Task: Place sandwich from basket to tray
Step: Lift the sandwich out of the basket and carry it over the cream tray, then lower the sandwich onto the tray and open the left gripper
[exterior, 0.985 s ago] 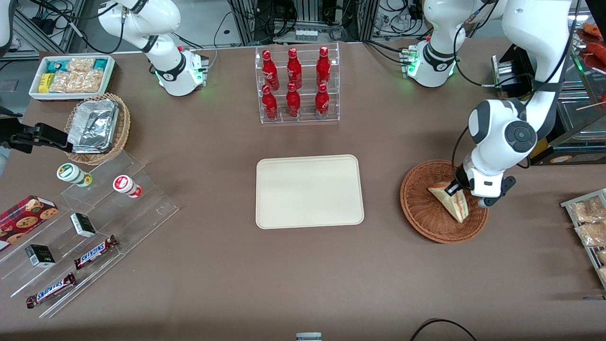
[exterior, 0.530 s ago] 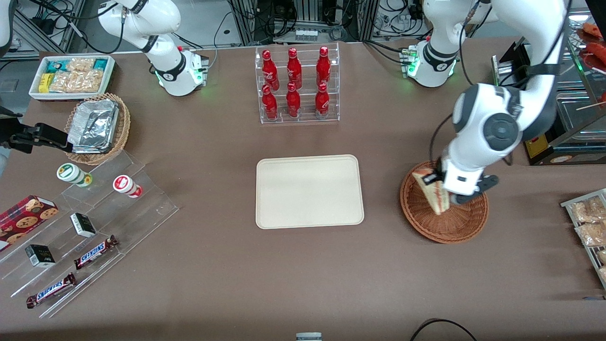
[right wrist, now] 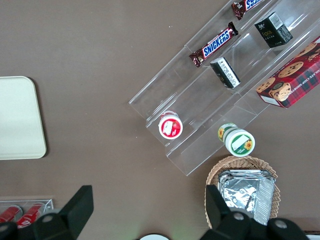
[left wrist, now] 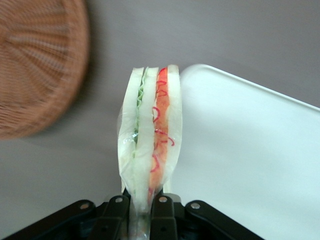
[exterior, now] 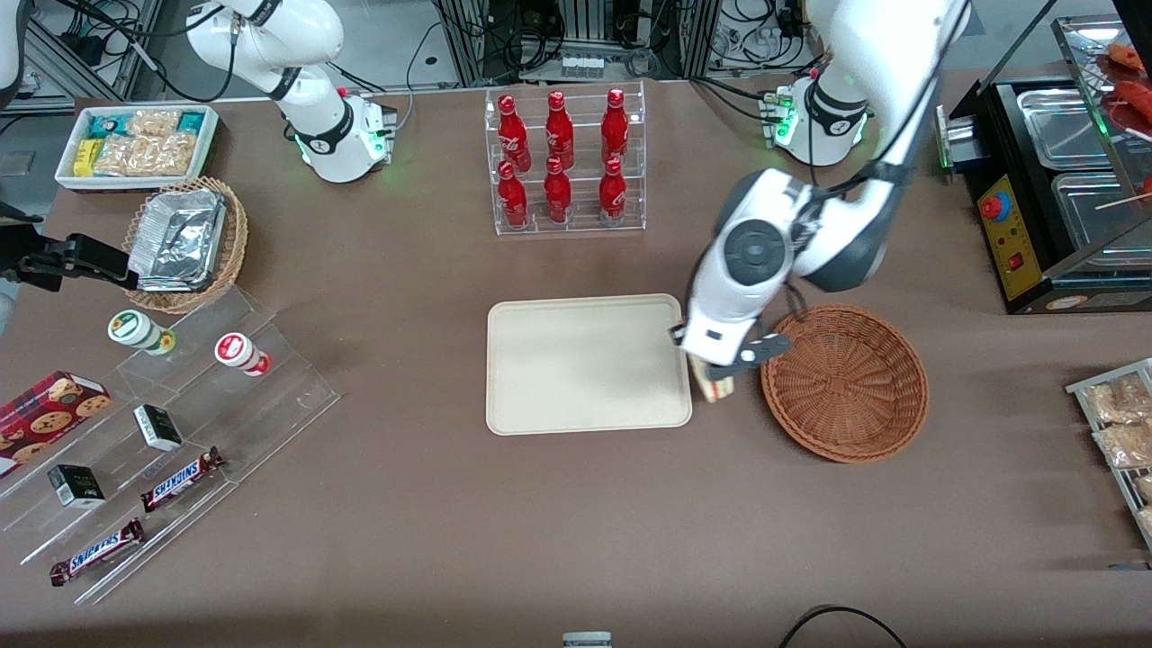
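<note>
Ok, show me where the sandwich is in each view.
Front view: the sandwich hangs from the gripper, between the tray and the basket, just off the tray's edge.
Left wrist view: the sandwich stands on edge, clamped in the gripper, with the basket and tray on either side.
Right wrist view: not in it.
Shared landmark: the tray, seen in all three views.

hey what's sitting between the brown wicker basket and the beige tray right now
The sandwich, held in the shut pincer, hangs over bare table between basket and tray; front view shows it.
</note>
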`<action>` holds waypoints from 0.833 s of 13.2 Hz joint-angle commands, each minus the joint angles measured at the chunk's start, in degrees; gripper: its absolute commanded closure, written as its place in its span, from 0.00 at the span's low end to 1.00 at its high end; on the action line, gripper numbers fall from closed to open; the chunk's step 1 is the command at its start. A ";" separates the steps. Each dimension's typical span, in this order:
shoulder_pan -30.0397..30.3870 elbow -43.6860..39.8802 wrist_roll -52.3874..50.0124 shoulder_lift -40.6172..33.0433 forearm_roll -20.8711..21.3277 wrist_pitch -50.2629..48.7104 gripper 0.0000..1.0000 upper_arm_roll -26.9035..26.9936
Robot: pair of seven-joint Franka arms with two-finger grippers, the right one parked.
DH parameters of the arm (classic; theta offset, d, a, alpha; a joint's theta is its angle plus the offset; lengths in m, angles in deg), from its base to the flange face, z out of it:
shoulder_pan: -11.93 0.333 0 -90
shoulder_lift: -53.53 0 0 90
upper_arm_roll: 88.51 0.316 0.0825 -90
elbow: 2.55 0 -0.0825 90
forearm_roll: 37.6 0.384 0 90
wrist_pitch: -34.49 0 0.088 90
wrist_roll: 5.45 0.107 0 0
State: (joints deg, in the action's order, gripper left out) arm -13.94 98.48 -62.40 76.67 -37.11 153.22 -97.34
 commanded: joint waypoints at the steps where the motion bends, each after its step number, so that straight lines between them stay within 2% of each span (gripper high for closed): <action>1: -4.97 -10.30 -5.70 7.60 0.74 -0.95 1.00 0.83; 7: -11.83 -24.10 -11.51 19.64 0.92 -0.87 1.00 0.92; 11: -13.86 -25.79 -12.66 21.94 1.01 -0.43 1.00 1.45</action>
State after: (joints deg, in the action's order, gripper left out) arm -26.67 75.20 -73.49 97.33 -37.04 153.26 -96.92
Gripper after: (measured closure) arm 0.850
